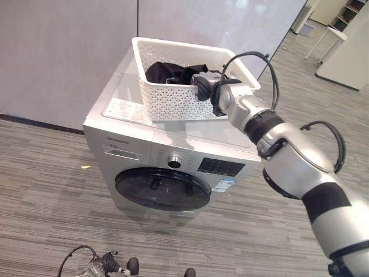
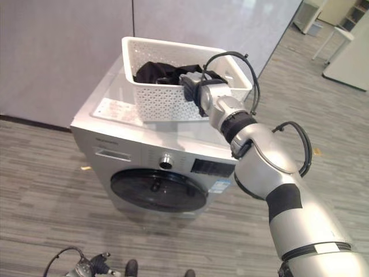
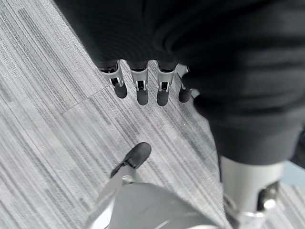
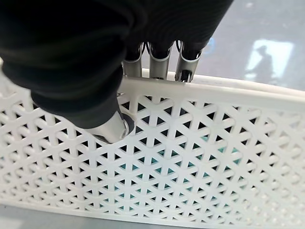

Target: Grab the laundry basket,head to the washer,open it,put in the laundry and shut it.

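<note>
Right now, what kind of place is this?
Probably an office or lab space, not a home laundry: the washer stands alone on grey carpet tile against plain partition walls, with a white basket on top.

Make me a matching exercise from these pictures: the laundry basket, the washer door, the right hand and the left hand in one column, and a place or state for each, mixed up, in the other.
Things:
1. laundry basket
2. washer door
3. right hand
4. left hand

Places or states:
A. hanging open over the grey floor
B. shut, on the washer's front
C. gripping the basket's rim
D. standing on top of the washer, dark clothes inside

Pairs: 1-D, 2-B, 3-C, 4-A
</note>
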